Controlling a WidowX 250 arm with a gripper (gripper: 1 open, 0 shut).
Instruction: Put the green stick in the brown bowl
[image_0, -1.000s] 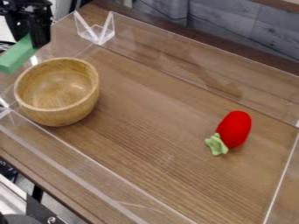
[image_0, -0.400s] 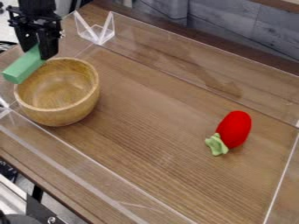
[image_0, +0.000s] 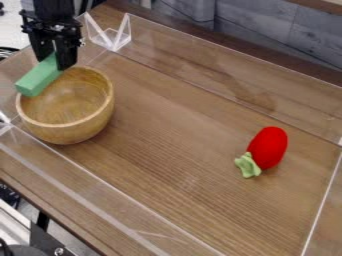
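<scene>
Two dark fingers (image_0: 63, 48) of mine point almost straight down and are closed part-way onto the upper end of the green stick (image_0: 39, 78), so my gripper (image_0: 58, 60) is neither wide apart nor fully together: it has the bar pinched between its pads. The stick hangs tilted from that grip, its lower end slanting down toward the left of the picture, over the back-left rim of the brown bowl (image_0: 64, 105). Whether the low end touches the rim I cannot tell; it looks just above or against it, and the bar is not lying inside the bowl.

Below me the bowl sits upright on the wooden tabletop (image_0: 187, 130), its hollow bare, near the left side of the work area. A low clear plastic wall (image_0: 160, 225) runs round the table's edges, and just beside my arm, toward the back, stands a small clear plastic piece (image_0: 110, 35) shaped like a folded corner.

Well apart from all this, far over on the right, a red strawberry toy (image_0: 267, 147) lies on the wood with its green leafy top (image_0: 247, 166) pointing toward the front edge.
</scene>
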